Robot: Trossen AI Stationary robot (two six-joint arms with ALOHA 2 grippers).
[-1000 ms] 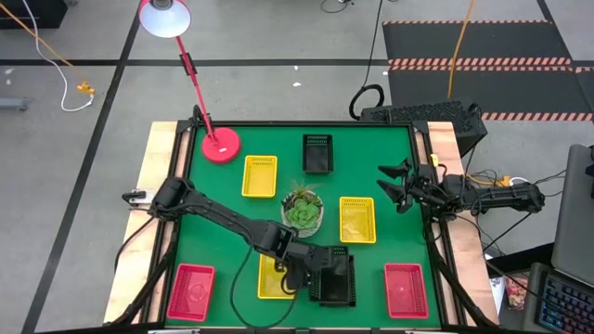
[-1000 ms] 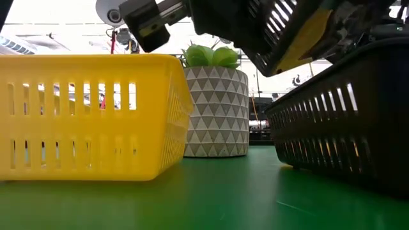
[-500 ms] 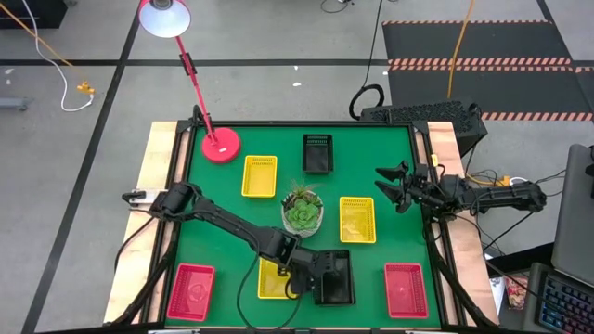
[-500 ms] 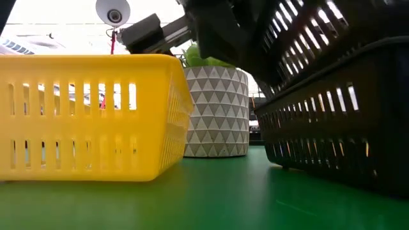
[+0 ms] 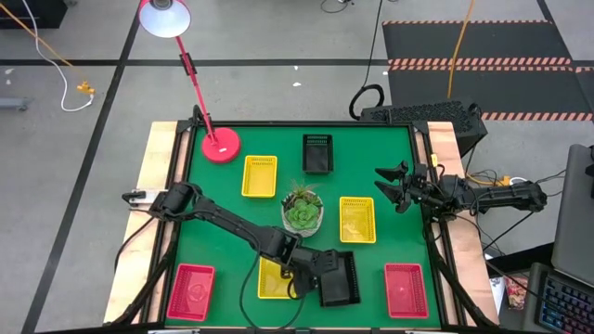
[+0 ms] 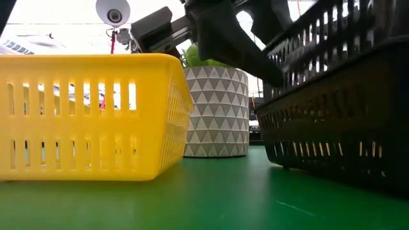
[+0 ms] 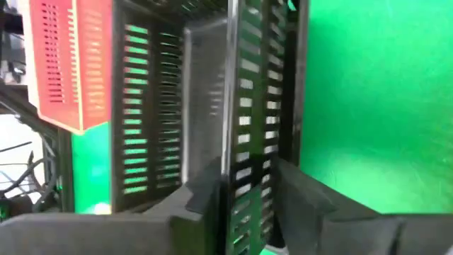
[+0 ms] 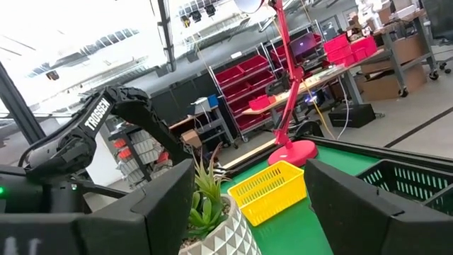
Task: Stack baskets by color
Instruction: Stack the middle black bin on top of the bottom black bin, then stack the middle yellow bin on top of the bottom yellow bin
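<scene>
We see the left tool (image 5: 311,276) low over the near edge of the green surface (image 5: 232,223), on the side of the potted succulent (image 5: 303,211) nearest us, its fingers (image 7: 205,195) straddling one mesh wall of a black basket (image 5: 340,277) with gaps on both sides, so the wall sits between them unpinched. That basket lies nested in a second black basket (image 6: 332,128) beneath it, with a yellow basket (image 5: 273,276) just beside the tool. The high view shows the spread: a third black basket (image 5: 317,153) and another yellow basket (image 5: 260,175) beyond the succulent, a third yellow basket (image 5: 357,219) just beside it, and two red baskets (image 5: 191,291) at the near corners. The low view alone shows the upper black basket tilted inside the lower. The right tool (image 5: 397,186) hangs partly open and empty at the surface's right edge.
</scene>
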